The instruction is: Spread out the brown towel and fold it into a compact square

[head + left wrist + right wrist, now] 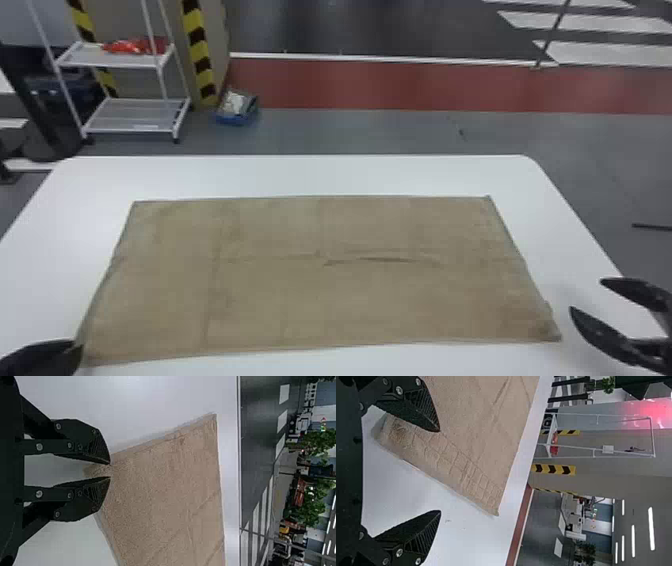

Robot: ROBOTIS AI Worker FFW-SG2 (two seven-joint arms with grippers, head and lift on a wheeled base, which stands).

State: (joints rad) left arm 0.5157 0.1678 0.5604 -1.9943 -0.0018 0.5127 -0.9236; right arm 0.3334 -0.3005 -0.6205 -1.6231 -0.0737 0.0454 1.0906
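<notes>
In the head view, the brown towel (320,300) is lying flat in a long shape, its long side going from left to right and its short ends leaning in toward the far side. The left pincer (75,350) is sitting at the towel's near left corner, and the right pincer (585,295) is waiting just beside the near right corner with its fingers apart. The towel is resting on a white surface (300,175), and past it a white rack (115,60), a blue box (235,120) and a red strip (400,85) are showing. In the left wrist view, the left pincer (110,470) is keeping its fingers a little apart, and a towel corner is lying between them. In the right wrist view, the right pincer (440,471) is spreading its fingers wide, one finger is covering part of the towel near a corner, and ceiling lights (651,528) are shining in the room.
</notes>
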